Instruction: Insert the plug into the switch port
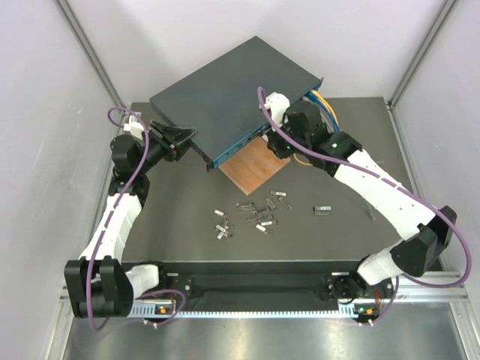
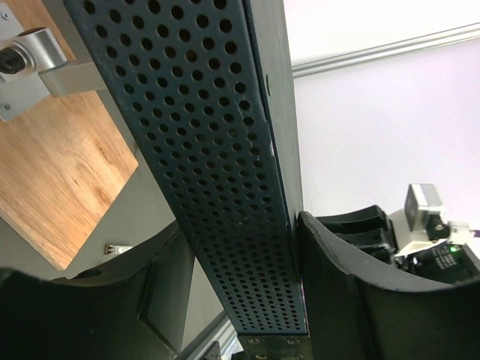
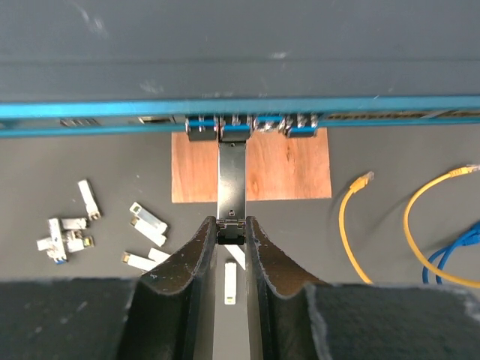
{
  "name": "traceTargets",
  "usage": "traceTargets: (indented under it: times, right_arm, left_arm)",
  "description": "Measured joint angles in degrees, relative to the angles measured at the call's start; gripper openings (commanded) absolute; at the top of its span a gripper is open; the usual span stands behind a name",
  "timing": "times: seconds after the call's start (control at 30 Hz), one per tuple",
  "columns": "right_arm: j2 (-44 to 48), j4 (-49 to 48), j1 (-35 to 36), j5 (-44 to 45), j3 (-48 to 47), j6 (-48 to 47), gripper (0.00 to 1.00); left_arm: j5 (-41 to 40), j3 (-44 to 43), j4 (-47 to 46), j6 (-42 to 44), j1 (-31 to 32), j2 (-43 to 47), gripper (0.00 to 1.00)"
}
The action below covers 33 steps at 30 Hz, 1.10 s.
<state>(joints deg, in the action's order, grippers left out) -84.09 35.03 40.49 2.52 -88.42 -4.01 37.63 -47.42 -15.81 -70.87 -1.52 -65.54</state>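
We see the switch: flat dark blue-grey box, perforated side wall held between the left gripper fingers. Plug: slim dark module, rear end pinched in the right gripper. It runs straight out from the fingertips, nose at a socket in the teal front row. Depth unclear.

left arm, right arm: white link shells, chunky black joint housings. One purple cable looped loosely along each. left gripper, right gripper: matte black, curved fingers, grainy surface finish, thick at the root, tapering toward the tips.
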Motion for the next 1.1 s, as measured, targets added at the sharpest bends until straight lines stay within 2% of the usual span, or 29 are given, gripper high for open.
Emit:
traceTargets:
  times: [0.27,1.1]
  right_arm:
    - [0.39,-4.04,0.00,0.46,5.09,-1.55,0.00]
    - [3.39,-6.10,-0.26,0.31,5.46,-2.45,0.00]
  left_arm:
    - [0.02,-0.04,0.07,0.04,0.00,-0.02,0.00]
    - [0.31,-0.26,0.13,0.07,-0.02,-0.26,0.00]
